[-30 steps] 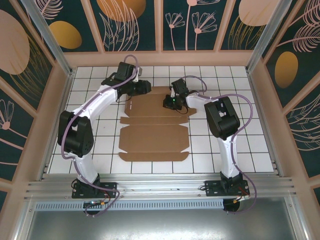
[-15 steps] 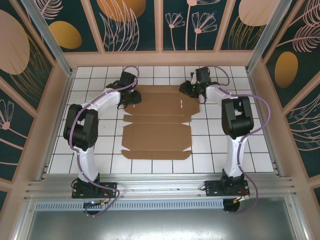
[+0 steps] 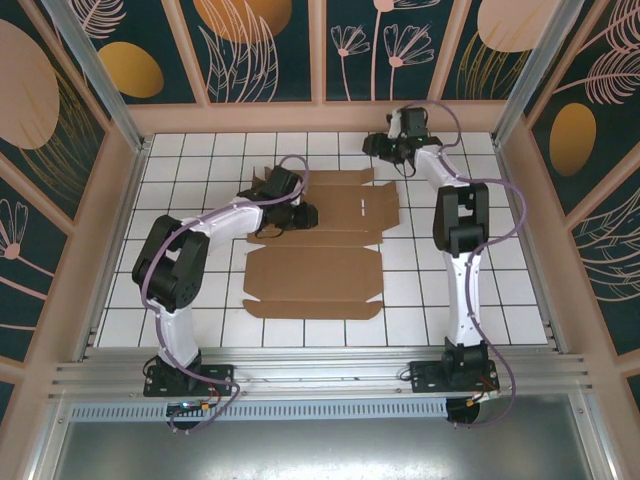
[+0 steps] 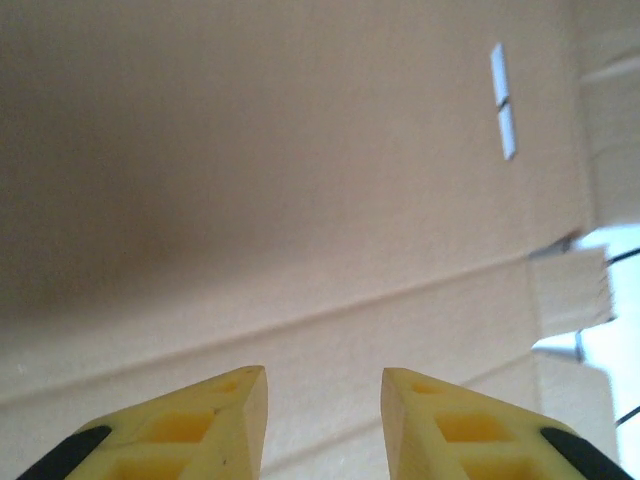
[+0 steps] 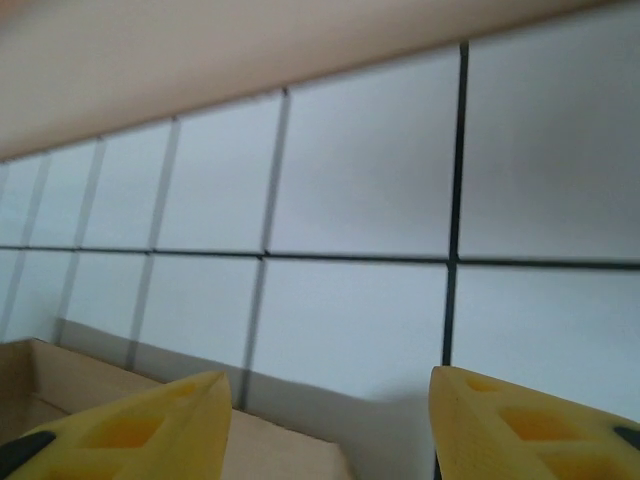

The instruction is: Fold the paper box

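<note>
The paper box (image 3: 310, 270) lies as a flat brown cardboard sheet in the middle of the white tiled table. My left gripper (image 3: 303, 215) hovers low over its far left panel. In the left wrist view that gripper (image 4: 323, 385) is open, and nothing sits between its yellow fingertips (image 4: 245, 400); the cardboard (image 4: 300, 200) with a narrow slot (image 4: 503, 100) lies below. My right gripper (image 3: 380, 148) is past the sheet's far right corner, near the back wall. It (image 5: 330, 385) is open over bare tiles, with a cardboard edge (image 5: 290, 450) low between the fingers.
A beige wooden wall (image 3: 320, 115) borders the far side of the table, close behind the right gripper. Side rails (image 3: 125, 200) close in left and right. White tiles (image 3: 480, 290) run along the right of the sheet and in front of it.
The right arm swung from over the sheet's far panel to the back wall and its jaws opened. The left gripper moved right and nearer, onto the far left panel, its jaws narrowing a little.
</note>
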Robot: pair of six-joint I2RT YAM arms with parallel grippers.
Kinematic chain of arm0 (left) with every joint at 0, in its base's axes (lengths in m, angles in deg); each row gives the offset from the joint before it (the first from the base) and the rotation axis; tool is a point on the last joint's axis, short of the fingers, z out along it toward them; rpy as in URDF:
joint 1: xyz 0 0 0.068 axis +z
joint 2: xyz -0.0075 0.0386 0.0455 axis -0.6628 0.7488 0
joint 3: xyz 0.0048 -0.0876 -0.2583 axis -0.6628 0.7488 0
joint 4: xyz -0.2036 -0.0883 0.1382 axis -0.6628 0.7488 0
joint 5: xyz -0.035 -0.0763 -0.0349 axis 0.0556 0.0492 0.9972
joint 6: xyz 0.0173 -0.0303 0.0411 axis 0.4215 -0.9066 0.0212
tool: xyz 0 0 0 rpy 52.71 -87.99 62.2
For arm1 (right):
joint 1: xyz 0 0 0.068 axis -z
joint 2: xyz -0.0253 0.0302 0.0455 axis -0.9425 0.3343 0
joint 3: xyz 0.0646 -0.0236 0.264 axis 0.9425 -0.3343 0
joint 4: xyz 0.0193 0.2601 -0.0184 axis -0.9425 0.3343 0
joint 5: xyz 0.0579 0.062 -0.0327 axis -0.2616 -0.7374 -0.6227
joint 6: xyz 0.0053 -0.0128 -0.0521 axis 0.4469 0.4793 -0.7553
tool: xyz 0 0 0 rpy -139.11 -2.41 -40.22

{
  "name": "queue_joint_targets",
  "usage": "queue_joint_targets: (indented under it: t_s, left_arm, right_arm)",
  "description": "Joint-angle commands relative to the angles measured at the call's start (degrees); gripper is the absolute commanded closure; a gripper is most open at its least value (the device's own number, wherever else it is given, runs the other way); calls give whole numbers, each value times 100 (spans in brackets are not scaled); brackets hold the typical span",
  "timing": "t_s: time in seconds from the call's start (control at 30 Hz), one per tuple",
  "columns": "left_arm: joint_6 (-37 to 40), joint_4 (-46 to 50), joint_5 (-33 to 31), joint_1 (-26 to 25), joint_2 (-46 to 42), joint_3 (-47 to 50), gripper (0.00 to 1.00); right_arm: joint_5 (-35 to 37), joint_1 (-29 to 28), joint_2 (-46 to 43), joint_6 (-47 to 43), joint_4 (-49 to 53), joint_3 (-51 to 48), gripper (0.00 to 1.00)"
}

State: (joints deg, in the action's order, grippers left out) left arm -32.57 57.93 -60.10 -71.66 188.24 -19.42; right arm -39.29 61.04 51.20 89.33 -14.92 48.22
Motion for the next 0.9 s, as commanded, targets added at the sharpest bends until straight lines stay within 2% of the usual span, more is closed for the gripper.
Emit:
queue_joint_targets:
  t_s: [0.0, 0.17, 0.33, 0.43, 0.57, 0.7, 0.87]
  left_arm:
    - [113, 235, -114, 120, 221, 67, 66]
    - [433, 716, -442, 124, 572, -362, 67]
    - [592, 989, -609, 222, 960, -854, 69]
    - [609, 1019, -617, 297, 1123, -1051, 70]
    - [626, 1088, -725, 408, 1312, -1365, 71]
    - [592, 1081, -807, 594, 1606, -1746, 71]
    - [774, 1393, -762, 633, 2417, -2835, 71]
  right_arm:
    - [-520, -7, 266, -219, 544, 343, 46]
    - [-774, -8, 351, -222, 604, 212, 55]
    - [-631, 94, -154, -63, 30, -866, 75]
    - [-649, 184, -396, -5, -193, -1376, 83]
    - [-454, 213, -803, -32, -346, -2111, 85]
    - [-75, 231, -1597, 438, -886, -3338, 87]
    - [-63, -31, -2650, 931, -1559, -4987, 86]
